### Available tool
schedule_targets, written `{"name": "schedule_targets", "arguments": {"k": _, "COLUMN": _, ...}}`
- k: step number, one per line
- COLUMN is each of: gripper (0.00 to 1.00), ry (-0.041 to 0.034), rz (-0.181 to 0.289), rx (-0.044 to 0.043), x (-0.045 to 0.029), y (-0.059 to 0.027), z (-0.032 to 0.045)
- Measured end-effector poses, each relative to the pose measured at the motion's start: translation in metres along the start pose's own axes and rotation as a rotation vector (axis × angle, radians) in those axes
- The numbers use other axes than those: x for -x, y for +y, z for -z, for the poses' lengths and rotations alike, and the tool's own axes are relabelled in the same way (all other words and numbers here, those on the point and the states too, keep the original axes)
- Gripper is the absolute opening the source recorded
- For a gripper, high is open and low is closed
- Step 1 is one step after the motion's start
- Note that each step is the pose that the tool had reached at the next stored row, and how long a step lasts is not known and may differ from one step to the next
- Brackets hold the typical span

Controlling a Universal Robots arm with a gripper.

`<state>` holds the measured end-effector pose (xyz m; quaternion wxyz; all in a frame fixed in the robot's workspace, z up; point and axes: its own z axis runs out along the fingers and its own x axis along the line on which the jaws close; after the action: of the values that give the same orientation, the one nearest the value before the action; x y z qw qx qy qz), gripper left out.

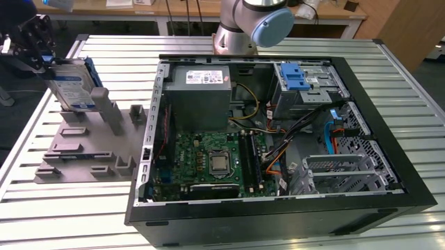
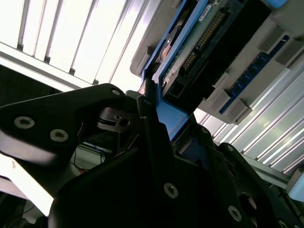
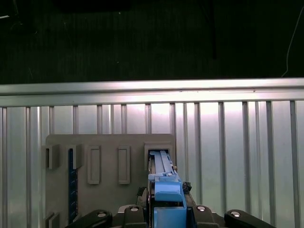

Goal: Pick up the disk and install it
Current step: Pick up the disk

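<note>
Spanning the exterior view is a slatted metal bench [image 1: 410,94], and on its middle lies an open black computer case [image 1: 278,219] with its inside facing up. Inside the case, a large grey box with a white sticker [image 1: 201,104] sits toward the far side, a green motherboard [image 1: 208,161] lies in front of it, and a silver cage with a blue latch [image 1: 300,83] stands toward the exterior view's right. The arm [image 1: 254,23] rises from the bench behind the case.

On the exterior view's left, beside the case, a flat grey holder plate [image 1: 83,151] with raised slots and posts lies on the bench.

The disk [image 1: 73,86] stands on edge at the far corner of this plate, upright, with its blue-and-white label facing the near side and a grey post just beside it. Whether its lower edge sits in the slot or just above it cannot be told.

The gripper [image 1: 43,61] is at the disk's upper end and is clamped on it. In the second wrist view, a black finger [image 2: 152,123] presses against the blue carrier frame of the disk [image 2: 190,52]. In the first wrist view, the blue edge of the disk [image 3: 166,190] runs between the black fingers down toward a slot in the holder plate [image 3: 109,142].
</note>
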<state>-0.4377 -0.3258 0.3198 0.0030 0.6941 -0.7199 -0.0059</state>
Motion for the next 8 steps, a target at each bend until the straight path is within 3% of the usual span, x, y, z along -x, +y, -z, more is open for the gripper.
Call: {"name": "schedule_targets", "arguments": {"k": 8, "gripper": 0.36, "ry": 0.0001, "rz": 0.000, "rx": 0.0002, "x": 0.0000, "y": 0.0000, "z": 0.0010}}
